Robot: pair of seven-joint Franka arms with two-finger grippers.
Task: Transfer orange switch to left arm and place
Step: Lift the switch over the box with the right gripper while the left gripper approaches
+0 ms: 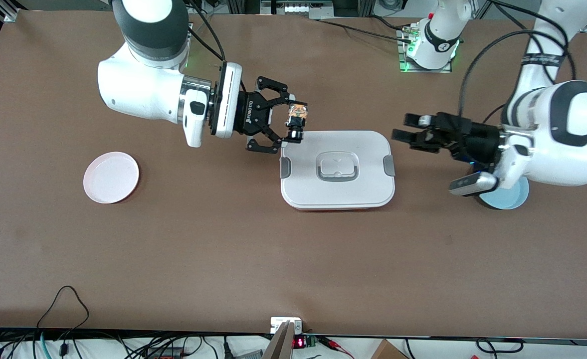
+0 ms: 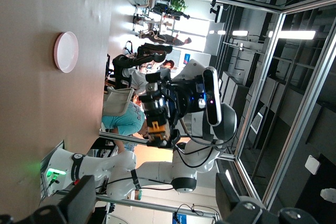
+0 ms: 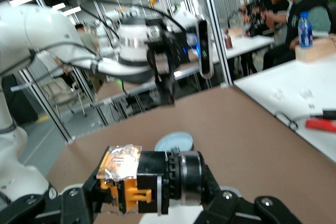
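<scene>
The right gripper (image 1: 293, 125) hangs in the air at the edge of the box (image 1: 337, 169) on the right arm's end, its fingers (image 1: 279, 145) clamped on the orange switch (image 1: 296, 121). In the right wrist view the switch (image 3: 149, 181) sits crosswise between the pads, its black barrel end against one of them.

The left gripper (image 1: 404, 127) hovers off the other end of the box, fingers (image 1: 412, 119) spread wide and empty, aimed across the lid at the switch. The two sets of fingertips are well apart, with the lid's whole length between them.

The risk, as I judge it, is the handover. The switch is small, and only its middle is free for the left fingers to take (how much shows is hard to tell from the front). A slightly misaligned approach could knock it loose onto the lid or the bench (image 1: 293, 259). Either gripper dipping while crossing could also clip the box's raised handle (image 1: 337, 166).
</scene>
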